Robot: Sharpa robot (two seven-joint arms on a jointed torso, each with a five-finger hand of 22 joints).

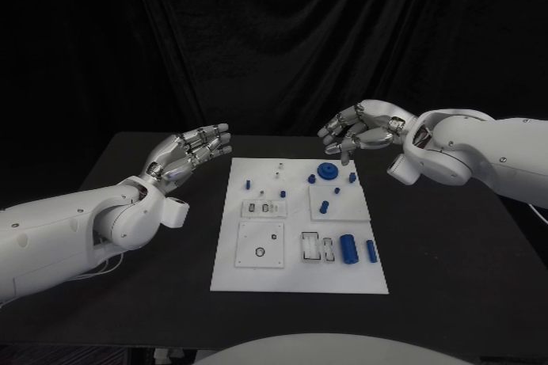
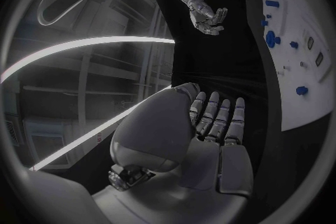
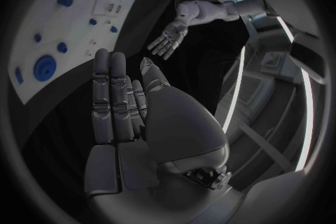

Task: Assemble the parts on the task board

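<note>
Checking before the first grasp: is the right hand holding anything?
No. The right hand hovers over the task board's far side, fingers apart and empty.

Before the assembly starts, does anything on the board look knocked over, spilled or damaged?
Nothing stands out. The task board lies flat and square on the black table, its blue parts lie on it, none off it. Both the left hand and the right hand hover open, holding nothing.
</note>
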